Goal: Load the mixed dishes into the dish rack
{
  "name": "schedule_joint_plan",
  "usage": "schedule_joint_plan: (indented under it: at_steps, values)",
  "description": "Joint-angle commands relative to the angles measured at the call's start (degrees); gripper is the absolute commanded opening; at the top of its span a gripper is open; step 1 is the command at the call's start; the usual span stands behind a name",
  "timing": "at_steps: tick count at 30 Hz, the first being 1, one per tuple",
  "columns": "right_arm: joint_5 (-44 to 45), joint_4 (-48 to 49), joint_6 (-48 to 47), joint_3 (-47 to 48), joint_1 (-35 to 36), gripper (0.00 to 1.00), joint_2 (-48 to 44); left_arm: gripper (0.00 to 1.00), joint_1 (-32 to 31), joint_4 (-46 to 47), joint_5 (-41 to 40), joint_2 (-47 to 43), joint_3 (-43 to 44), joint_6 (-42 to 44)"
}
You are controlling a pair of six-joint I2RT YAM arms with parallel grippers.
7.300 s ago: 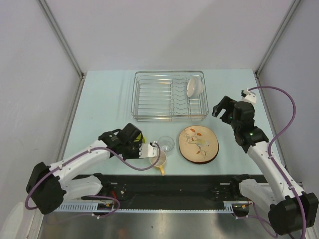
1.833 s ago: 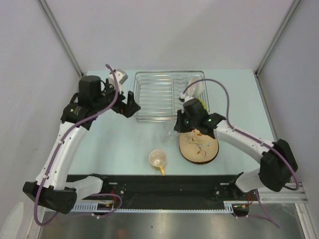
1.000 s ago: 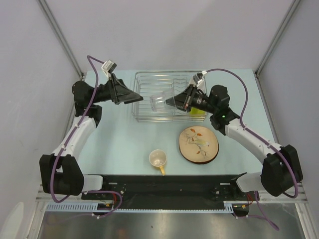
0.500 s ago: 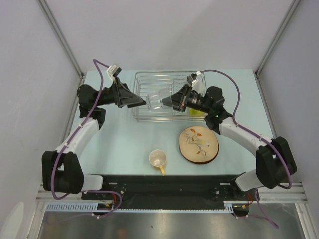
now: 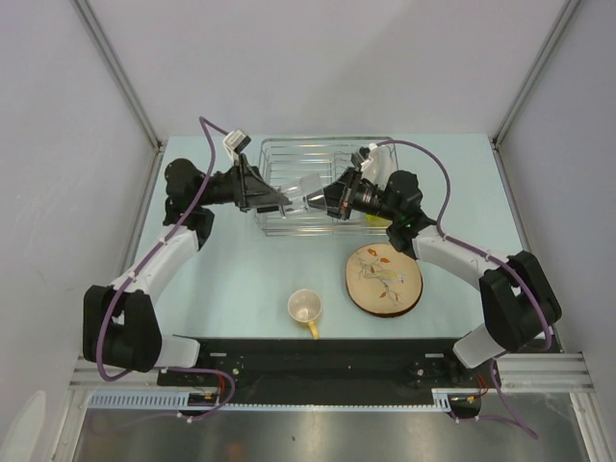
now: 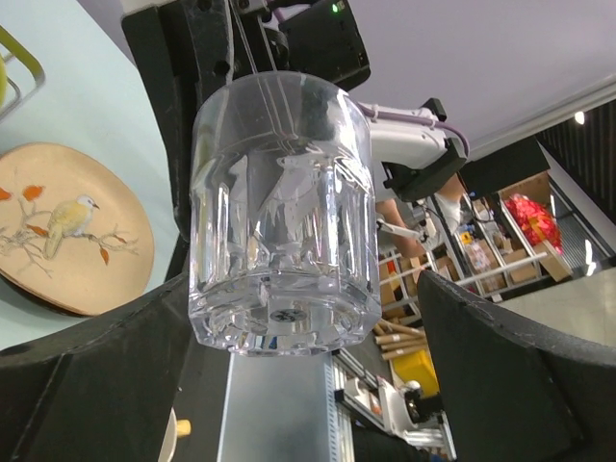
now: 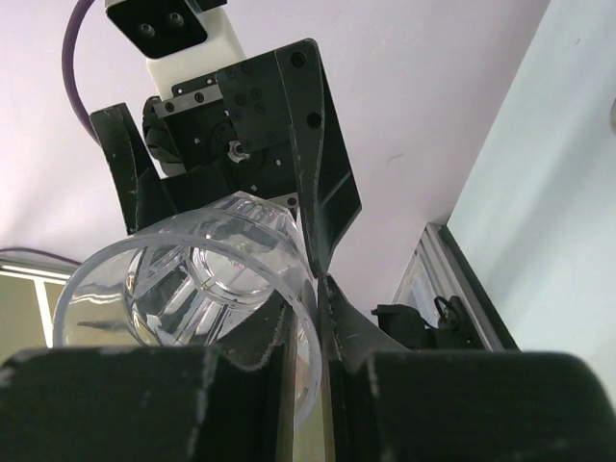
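The small clear glass [image 5: 304,188] hangs on its side in the air over the dish rack [image 5: 279,154]. My right gripper [image 5: 318,200] is shut on its rim, one finger inside the wall and one outside [image 7: 318,289]. In the left wrist view the glass base [image 6: 281,212] sits between the spread fingers of my open left gripper [image 6: 303,289], with gaps on both sides. The round wooden plate [image 5: 384,279] and the yellow-orange mug [image 5: 305,308] lie on the table near the front. A white bowl [image 5: 382,157] stands in the rack, and a lime-green bowl [image 5: 379,218] shows under my right arm.
The rack's raised chrome sides lie right below both grippers. Grey walls with metal posts [image 5: 120,77] close in the table on the left and right. The black base rail [image 5: 318,351] runs along the near edge.
My right gripper has carried the glass up over the rack. The left gripper has come in from the left, and its open fingers now flank the glass base.
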Motion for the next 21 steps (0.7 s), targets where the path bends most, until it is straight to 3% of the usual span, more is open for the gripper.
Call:
schedule_joint_plan:
  at_steps: [1, 6, 14, 17, 18, 19, 21]
  values:
    - [0.1, 6.2, 1.5, 0.6, 0.5, 0.0, 0.6, 1.0, -2.4, -6.2, -0.4, -0.5, 3.5, 7.9]
    - [1.0, 5.4, -0.1, 0.7, 1.0, 0.0, 1.3, 1.0, -3.8, -11.5, -0.6, -0.6, 5.2, 11.5]
    - [1.0, 3.7, -2.1, 0.6, 2.7, 0.0, 2.3, 0.97, -4.0, -11.6, -0.1, -0.5, 6.1, 12.2]
    - [0.9, 3.0, -2.6, 0.6, 3.0, 0.0, 2.8, 0.81, -4.0, -11.4, 0.2, -0.7, 6.3, 12.1]
    - [0.9, 2.9, -2.6, 0.6, 3.0, 0.0, 2.8, 0.7, -4.0, -11.3, 0.3, -0.7, 6.3, 12.2]
    - [1.0, 2.3, -3.2, 0.6, 3.0, 0.04, 2.8, 0.65, -4.0, -11.4, 0.4, -0.8, 6.3, 12.3]
    - [1.1, 1.4, -3.7, 0.6, 2.9, 0.24, 2.7, 0.48, -4.0, -11.6, 0.6, -1.0, 6.4, 12.3]
